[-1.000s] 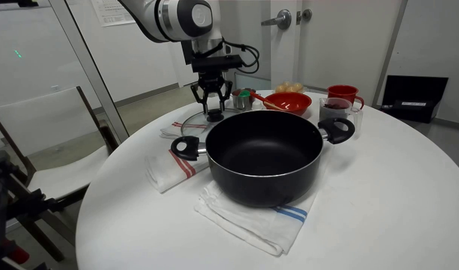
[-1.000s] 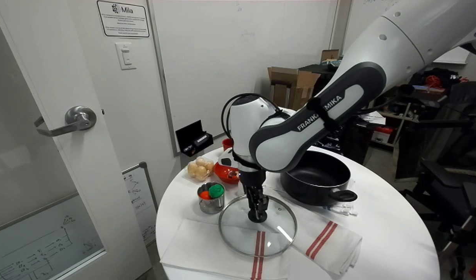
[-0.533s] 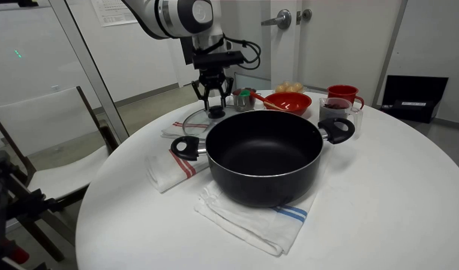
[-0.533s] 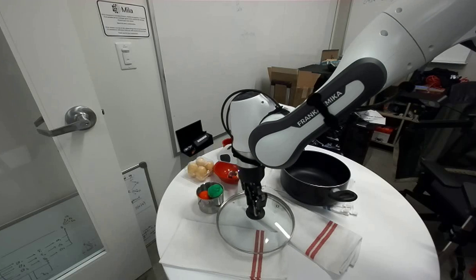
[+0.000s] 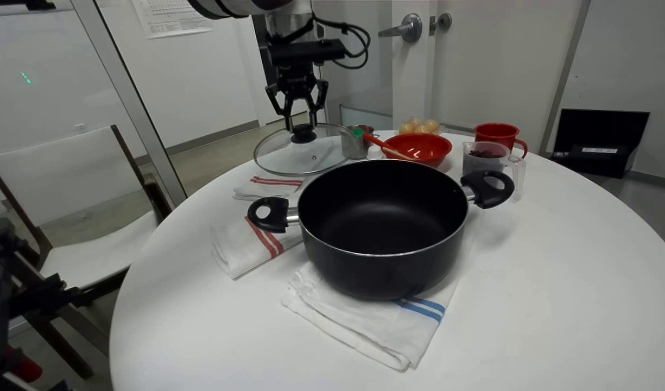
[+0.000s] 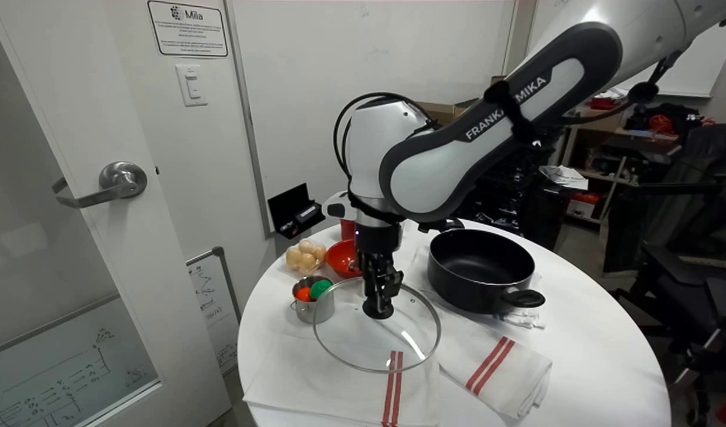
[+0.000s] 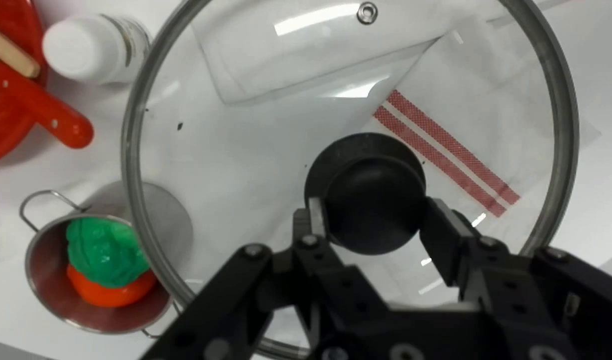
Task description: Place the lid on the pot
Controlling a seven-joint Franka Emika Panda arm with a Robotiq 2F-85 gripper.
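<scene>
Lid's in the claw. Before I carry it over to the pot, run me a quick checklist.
1. Is the claw closed on the knob? OK: a finger on each side in the wrist view.
2. Is the lid off the table? OK: it looks raised in an exterior view.
3. Is the pot uncovered? OK: open, nothing seen inside.
4. Is the lid over the pot? Not ok: it is off to one side.
5. Is the lid clear of the steel cup? Cannot tell: they overlap in view; any gap is unclear.
</scene>
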